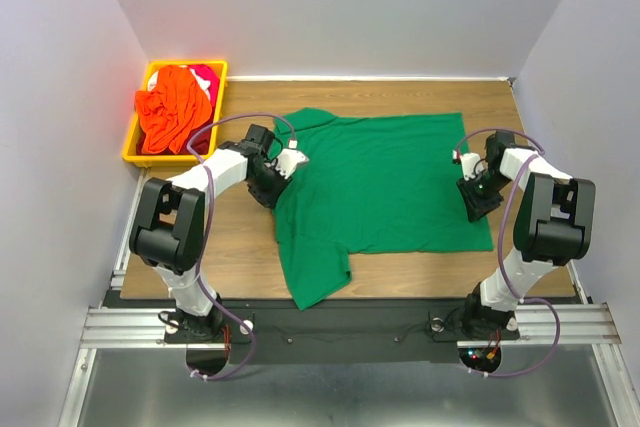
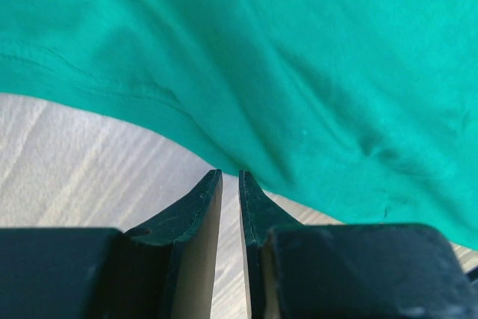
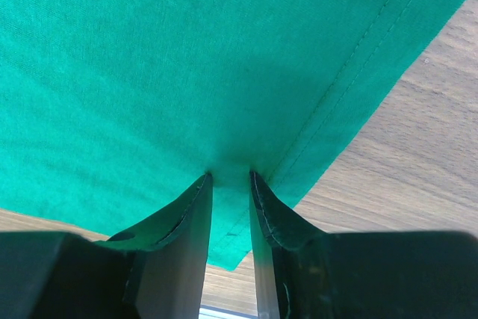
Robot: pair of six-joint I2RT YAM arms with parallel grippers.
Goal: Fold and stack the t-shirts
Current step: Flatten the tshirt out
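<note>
A dark green t-shirt (image 1: pixel 390 182) lies spread on the wooden table, one sleeve trailing toward the near edge. My left gripper (image 1: pixel 272 190) is at its left edge. In the left wrist view its jaws (image 2: pixel 230 173) stand narrowly apart with bare wood between them, and the green t-shirt (image 2: pixel 299 50) starts just past the tips. My right gripper (image 1: pixel 478 205) is on the shirt's right hem. There the tips (image 3: pixel 230 175) press onto the green t-shirt (image 3: pixel 187 57), a hem corner lying flat in the gap. An orange t-shirt (image 1: pixel 172 107) and a red-pink t-shirt (image 1: pixel 205 75) are bunched in the bin.
The yellow-orange bin (image 1: pixel 135 147) stands at the table's far left corner. Grey walls close in the left, back and right sides. Bare wood (image 1: pixel 240 257) shows left of the shirt and along the front edge.
</note>
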